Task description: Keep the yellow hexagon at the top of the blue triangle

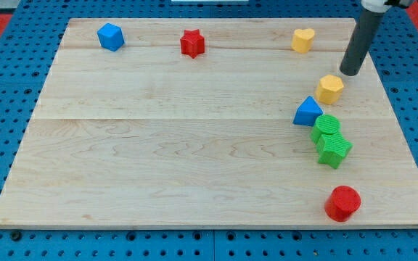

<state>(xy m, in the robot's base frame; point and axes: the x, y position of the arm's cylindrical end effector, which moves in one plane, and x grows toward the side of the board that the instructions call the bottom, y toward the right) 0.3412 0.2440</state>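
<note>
The yellow hexagon (330, 88) lies at the view's right, just above and a little right of the blue triangle (307, 112), close to it or touching. My tip (351, 72) is just above and right of the yellow hexagon, a small gap away from it.
A green round block (327, 126) and a green star (334, 150) lie right below the blue triangle. A red cylinder (342, 203) is at the bottom right. A yellow heart (303, 39), a red star (192, 43) and a blue cube (111, 36) sit along the top.
</note>
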